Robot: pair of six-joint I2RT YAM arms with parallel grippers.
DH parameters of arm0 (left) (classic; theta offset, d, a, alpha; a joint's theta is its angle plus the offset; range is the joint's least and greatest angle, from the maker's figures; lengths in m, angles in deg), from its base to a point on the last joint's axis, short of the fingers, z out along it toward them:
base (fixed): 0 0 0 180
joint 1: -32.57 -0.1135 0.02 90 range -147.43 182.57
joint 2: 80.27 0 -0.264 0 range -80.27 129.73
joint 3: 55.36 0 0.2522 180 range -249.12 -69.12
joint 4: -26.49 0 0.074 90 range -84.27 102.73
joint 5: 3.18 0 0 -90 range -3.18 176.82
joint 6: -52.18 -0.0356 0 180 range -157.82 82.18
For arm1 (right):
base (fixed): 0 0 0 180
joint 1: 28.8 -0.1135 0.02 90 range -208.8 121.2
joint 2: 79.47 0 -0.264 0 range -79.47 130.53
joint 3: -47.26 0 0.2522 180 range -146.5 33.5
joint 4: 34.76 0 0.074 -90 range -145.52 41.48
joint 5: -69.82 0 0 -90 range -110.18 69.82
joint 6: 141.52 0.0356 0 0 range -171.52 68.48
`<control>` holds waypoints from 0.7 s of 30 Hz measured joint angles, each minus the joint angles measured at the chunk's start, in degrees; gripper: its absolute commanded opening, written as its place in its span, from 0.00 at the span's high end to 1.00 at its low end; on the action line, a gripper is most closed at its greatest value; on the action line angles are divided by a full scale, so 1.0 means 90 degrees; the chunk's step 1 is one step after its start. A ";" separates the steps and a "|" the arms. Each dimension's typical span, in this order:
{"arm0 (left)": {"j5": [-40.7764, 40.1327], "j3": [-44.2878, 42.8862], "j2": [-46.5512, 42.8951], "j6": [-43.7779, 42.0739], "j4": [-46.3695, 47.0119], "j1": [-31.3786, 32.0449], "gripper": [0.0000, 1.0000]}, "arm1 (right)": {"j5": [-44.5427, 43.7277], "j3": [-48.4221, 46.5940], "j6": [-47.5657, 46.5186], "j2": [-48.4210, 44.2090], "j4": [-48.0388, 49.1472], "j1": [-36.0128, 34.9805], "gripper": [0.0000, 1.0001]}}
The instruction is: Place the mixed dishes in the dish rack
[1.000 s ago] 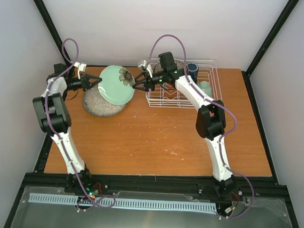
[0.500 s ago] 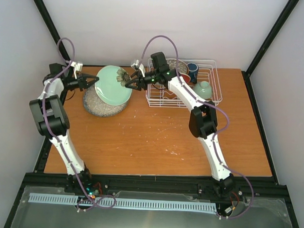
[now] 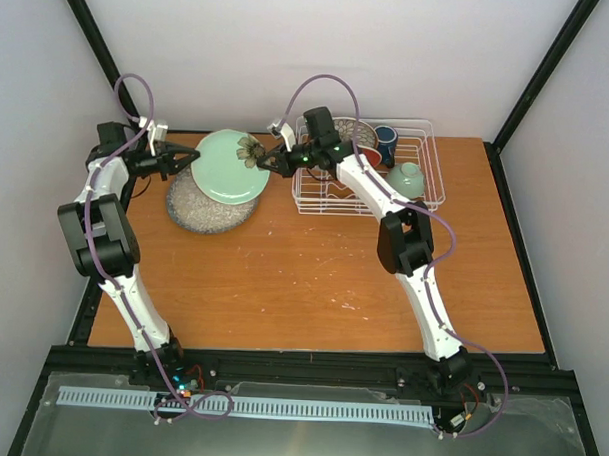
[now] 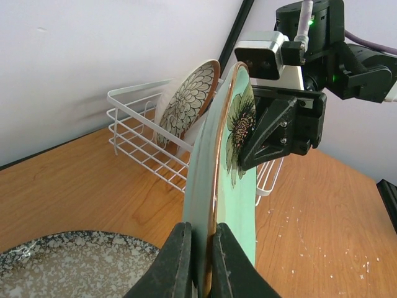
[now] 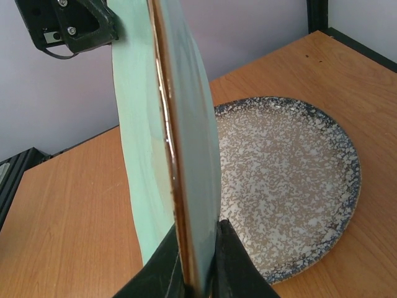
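Just left of the white wire dish rack (image 3: 365, 210), the pale teal flowered ceramic plate (image 3: 230, 167) hangs on edge above the large speckled grey-beige plate (image 3: 200, 214), left gripper (image 3: 194, 156) and right gripper (image 3: 259, 161) each pinched tight on opposite rims. Uneven pulling could twist it free and crack both plates.

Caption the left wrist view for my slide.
Left gripper and right gripper pinch opposite rims of the teal plate over the speckled plate, rack behind.
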State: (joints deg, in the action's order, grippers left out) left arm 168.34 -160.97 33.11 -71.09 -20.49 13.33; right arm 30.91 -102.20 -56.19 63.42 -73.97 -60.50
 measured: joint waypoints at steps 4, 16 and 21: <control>-0.0039 0.0073 0.0000 0.0083 0.0129 0.0000 0.96 | 0.0041 0.0233 0.0034 -0.0005 0.0279 0.0000 0.97; 0.0483 0.0172 0.0000 0.1052 0.0262 0.0158 0.69 | 0.0041 0.1217 -0.0160 -0.0389 0.1083 -0.0092 0.97; 0.0597 0.0177 0.0000 0.1183 0.0272 0.0226 0.69 | 0.0041 0.1698 -0.0068 -0.0556 0.1479 -0.0126 0.97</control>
State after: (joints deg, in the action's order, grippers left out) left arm 173.71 -159.37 33.11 -60.45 -18.04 15.36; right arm 31.28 -86.92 -56.80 58.42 -60.66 -61.64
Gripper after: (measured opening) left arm 0.313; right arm 0.078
